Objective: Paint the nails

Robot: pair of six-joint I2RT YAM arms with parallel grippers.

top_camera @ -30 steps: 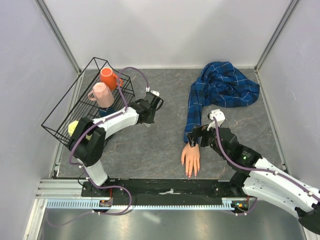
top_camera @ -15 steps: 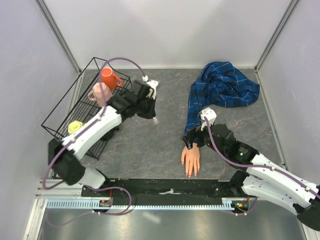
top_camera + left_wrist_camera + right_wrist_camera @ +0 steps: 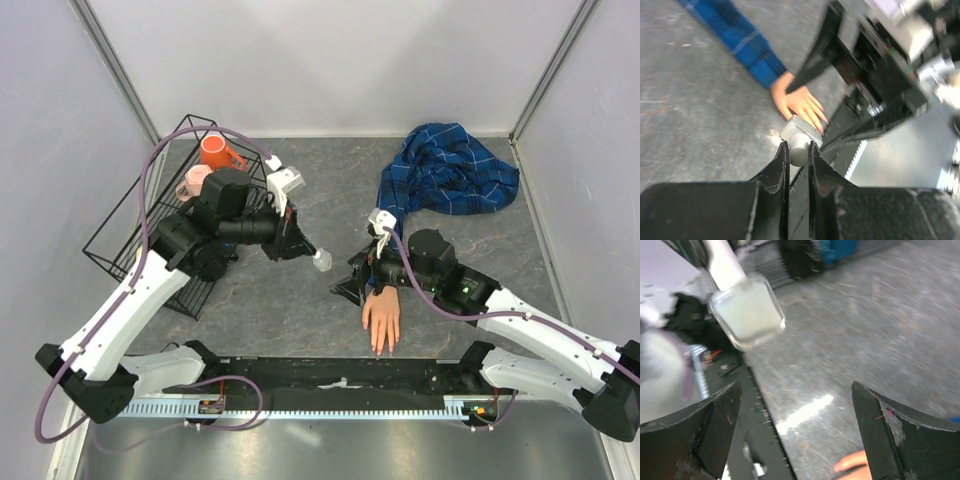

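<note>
Grey tabletop (image 3: pixel 300 300) holds a pale pretend hand (image 3: pixel 381 318). It lies flat, palm down, close to the near edge. Its fingers point at the robot, so the nails (image 3: pixel 381 346) sit at the front, just by the black rail (image 3: pixel 330 372). A blue check sleeve (image 3: pixel 392 215) runs back from the wrist to a heap of cloth by the far wall.

The left claw (image 3: pixel 308 250) is pressed together on the white cap (image 3: pixel 799 151) of a little clear bottle (image 3: pixel 322 261). It holds the bottle up in the air, left of the pretend hand, with the glass part sticking out. I think it is held that way so the other claw can grab the glass and the cap can be twisted off.

The right claw (image 3: pixel 352 280) is spread wide and holds nothing. It hangs by the wrist of the pretend hand, and its open side faces the bottle. In the right wrist view the bottle is up and to the left of the gap, not yet between the fingers (image 3: pixel 705 425).

Room is tight here. The two claws are near each other, and the pretend hand is just beside them. A wire basket (image 3: pixel 122 200) with an orange mug (image 3: pixel 213 152) and a pink mug (image 3: pixel 192 183) stands well apart on the left. Between the basket and the hand there is open grey space to move in.
</note>
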